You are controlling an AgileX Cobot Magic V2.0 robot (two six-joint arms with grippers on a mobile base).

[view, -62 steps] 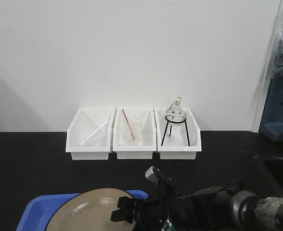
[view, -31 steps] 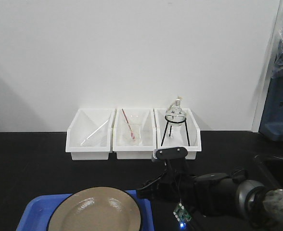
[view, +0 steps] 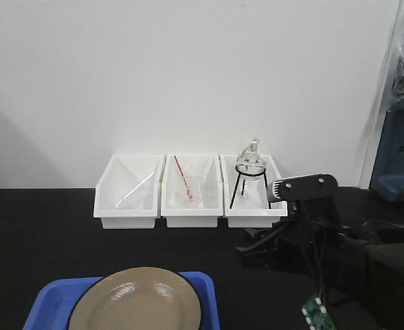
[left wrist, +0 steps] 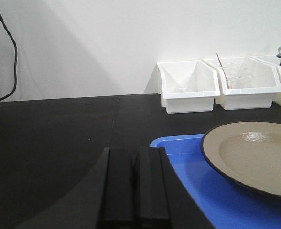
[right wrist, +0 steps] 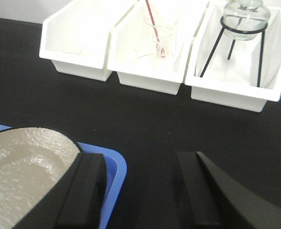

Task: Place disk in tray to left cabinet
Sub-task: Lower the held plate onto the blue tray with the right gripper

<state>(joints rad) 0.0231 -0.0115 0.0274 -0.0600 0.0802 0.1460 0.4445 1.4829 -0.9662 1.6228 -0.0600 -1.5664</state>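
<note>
The tan disk [view: 137, 304] with a thin black rim lies flat in the blue tray [view: 48, 302] at the table's front edge. Both also show in the left wrist view, the disk [left wrist: 255, 153] and the tray [left wrist: 193, 164], and in the right wrist view, the disk [right wrist: 21, 171] and the tray [right wrist: 115, 174]. My right gripper [view: 251, 251] is open and empty, raised to the right of the tray; in its own view [right wrist: 139, 191] its left finger overlaps the tray's far right corner. My left gripper [left wrist: 133, 186] is shut and empty, just left of the tray. The left cabinet is out of view.
Three white bins [view: 130, 196] [view: 192, 199] [view: 255, 206] stand in a row against the white back wall. The right one holds a glass flask on a black tripod [view: 251, 168]. A blue container [view: 398, 158] sits at the far right. A black cable [left wrist: 9, 57] hangs at the left.
My right gripper has left the disk's rim, opened, and moved up and to the right. The disk has settled flat in the tray.
</note>
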